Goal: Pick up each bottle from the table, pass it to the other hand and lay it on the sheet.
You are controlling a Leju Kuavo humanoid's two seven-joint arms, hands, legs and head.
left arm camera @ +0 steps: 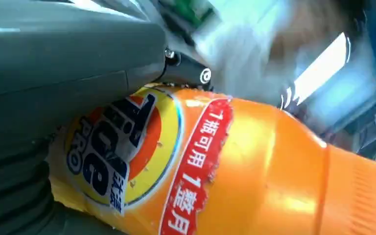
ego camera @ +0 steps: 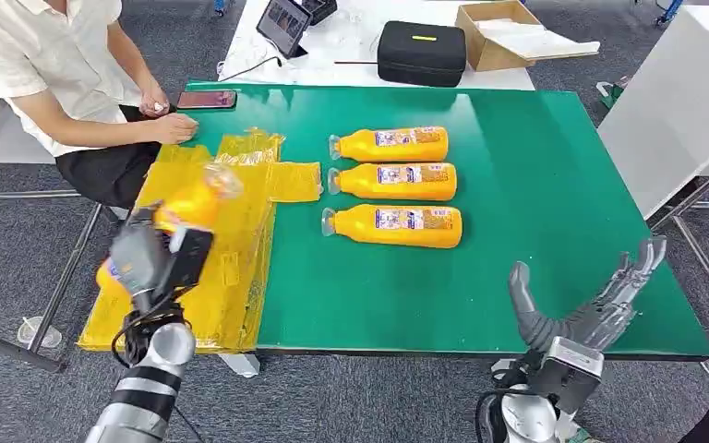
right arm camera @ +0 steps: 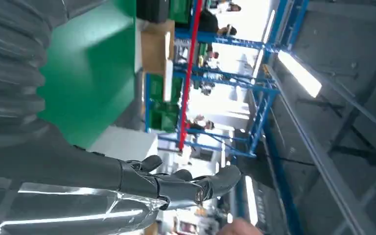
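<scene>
My left hand (ego camera: 152, 257) grips an orange bottle (ego camera: 187, 209) above the yellow sheet (ego camera: 212, 277) at the table's left end; the bottle tilts, clear cap up and away from me. The left wrist view shows that bottle (left arm camera: 254, 166) close up, its round label against my palm (left arm camera: 54, 73). Three more orange bottles lie on their sides in a column on the green table (ego camera: 535, 185): far (ego camera: 392, 144), middle (ego camera: 395, 181) and near (ego camera: 397, 225), caps pointing left. My right hand (ego camera: 591, 309) hovers over the table's near right edge, fingers spread and holding nothing; its fingers (right arm camera: 176, 183) show in the right wrist view.
A person (ego camera: 65, 83) sits at the far left corner, one hand resting on the table near a phone (ego camera: 206, 99). Behind the green table a white table carries a black case (ego camera: 421, 53), a tablet (ego camera: 283, 26) and a cardboard box (ego camera: 508, 35). Another white table (ego camera: 683, 101) stands to the right.
</scene>
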